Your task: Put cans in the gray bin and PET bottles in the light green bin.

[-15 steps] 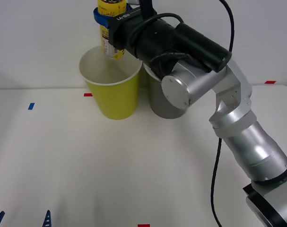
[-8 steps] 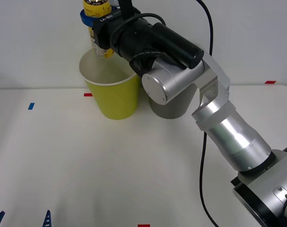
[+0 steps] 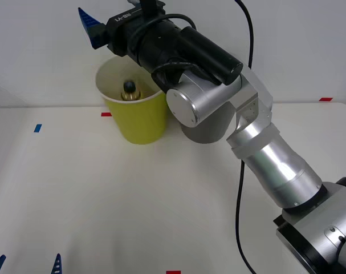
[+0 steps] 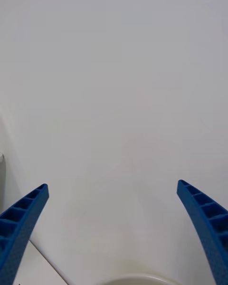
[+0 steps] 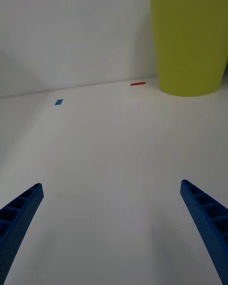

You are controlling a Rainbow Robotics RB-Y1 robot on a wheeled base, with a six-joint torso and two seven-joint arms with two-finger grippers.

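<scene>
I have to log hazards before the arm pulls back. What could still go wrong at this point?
The right gripper hangs open just above the light green bin, whose rim is close under the arm; a low retreat might clip it and tip the bin. The PET bottle stands inside, near the rim, so a knock could spill it. The gray bin sits right behind the forearm and could be nudged too.

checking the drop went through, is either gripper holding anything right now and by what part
Nothing is held. The right gripper is open above the yellow-green plastic bin, with the small yellow black-capped bottle inside it. The left gripper is open over the table.
</scene>
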